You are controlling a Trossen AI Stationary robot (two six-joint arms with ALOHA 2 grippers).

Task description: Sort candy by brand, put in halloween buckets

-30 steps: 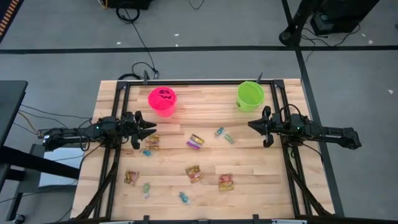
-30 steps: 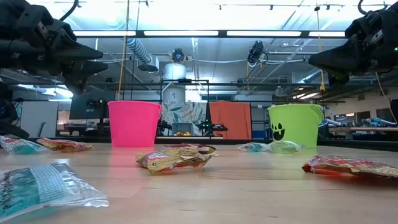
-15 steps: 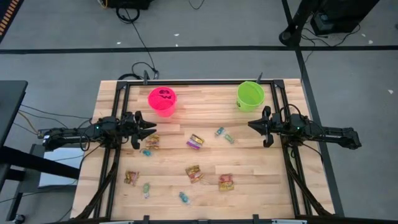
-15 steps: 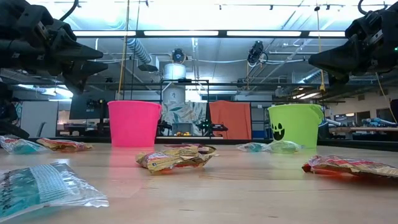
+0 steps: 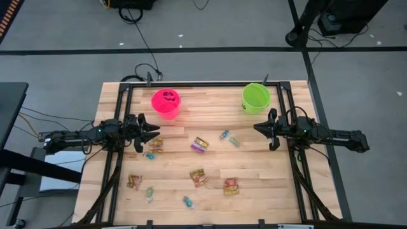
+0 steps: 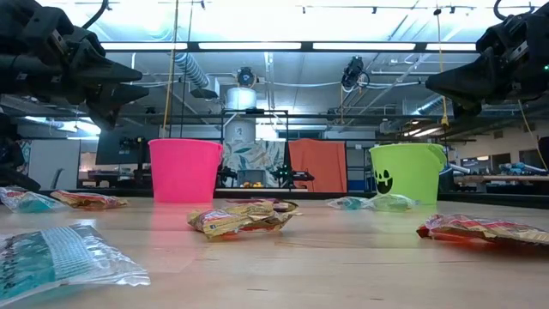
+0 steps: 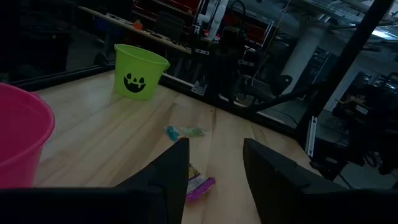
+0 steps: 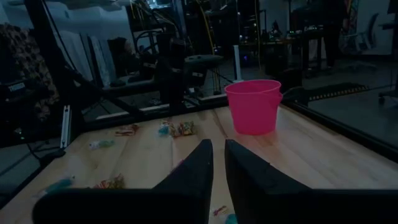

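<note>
The pink bucket and the lime green bucket stand upright on their bases at the table's far side. Candy lies flat and scattered over the middle and near part of the table. There are orange packets and small teal pieces. My left gripper hovers level at the left side, open and empty, beside a packet. My right gripper hovers level at the right, near the green bucket. Its fingers stand a narrow gap apart with nothing between them.
A black metal frame runs along the table's left, right and far sides beneath the arms. A purple-edged packet lies mid-table. Bare wood shows between the two buckets. The low view shows a teal packet close to the near edge.
</note>
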